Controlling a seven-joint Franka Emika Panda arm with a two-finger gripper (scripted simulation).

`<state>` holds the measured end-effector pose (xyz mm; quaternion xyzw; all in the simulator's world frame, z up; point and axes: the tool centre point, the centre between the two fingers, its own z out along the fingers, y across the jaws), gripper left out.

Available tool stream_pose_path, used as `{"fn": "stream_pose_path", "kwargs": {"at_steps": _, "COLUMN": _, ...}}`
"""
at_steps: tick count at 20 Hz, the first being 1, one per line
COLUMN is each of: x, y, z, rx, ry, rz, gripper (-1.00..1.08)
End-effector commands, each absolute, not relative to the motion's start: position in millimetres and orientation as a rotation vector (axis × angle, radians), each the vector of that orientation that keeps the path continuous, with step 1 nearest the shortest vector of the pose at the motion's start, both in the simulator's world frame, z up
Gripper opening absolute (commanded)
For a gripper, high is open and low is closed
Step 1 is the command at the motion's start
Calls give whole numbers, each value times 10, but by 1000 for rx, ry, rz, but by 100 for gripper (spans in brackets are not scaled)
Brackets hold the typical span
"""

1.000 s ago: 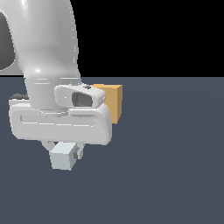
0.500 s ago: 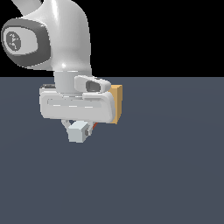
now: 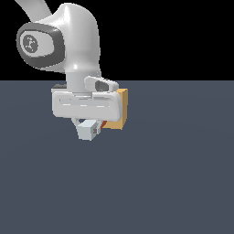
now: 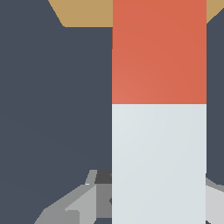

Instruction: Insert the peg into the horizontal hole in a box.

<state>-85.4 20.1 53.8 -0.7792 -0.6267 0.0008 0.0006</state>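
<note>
Exterior view: arm (image 3: 75, 50) covers most of the box (image 3: 121, 109); hole hidden. Gripper (image 3: 89, 129) sits just off the box's left side in that view, fingers closed on the peg (image 3: 85, 131), pale end facing the camera, a sliver of red behind. Wrist view: peg (image 4: 159, 109) fills the frame, red end reaching the box (image 4: 83, 12) edge; contact unclear, fingers (image 4: 72, 203) mostly cut off.

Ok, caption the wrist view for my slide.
Wrist view: the claw holds the peg, its red end pointing at the tan box ahead.
</note>
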Motion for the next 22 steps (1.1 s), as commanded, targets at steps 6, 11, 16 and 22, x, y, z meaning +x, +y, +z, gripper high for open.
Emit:
{"fn": "stream_pose_path", "kwargs": {"at_steps": 6, "x": -845, "y": 220, "z": 542, "rx": -2450, "ry": -1965, "rz": 3, "gripper": -100}}
{"fn": "stream_pose_path", "kwargs": {"at_steps": 11, "x": -803, "y": 234, "z": 563, "rx": -2452, "ry": -1964, "rz": -2, "gripper": -100}}
{"fn": "stream_pose_path", "kwargs": {"at_steps": 16, "x": -811, "y": 246, "z": 555, "rx": -2451, "ry": -1964, "rz": 0, "gripper": -100}}
{"fn": "stream_pose_path", "kwargs": {"at_steps": 22, "x": -773, "y": 451, "z": 559, "rx": -2451, "ry": -1964, "rz": -1, "gripper": -100}}
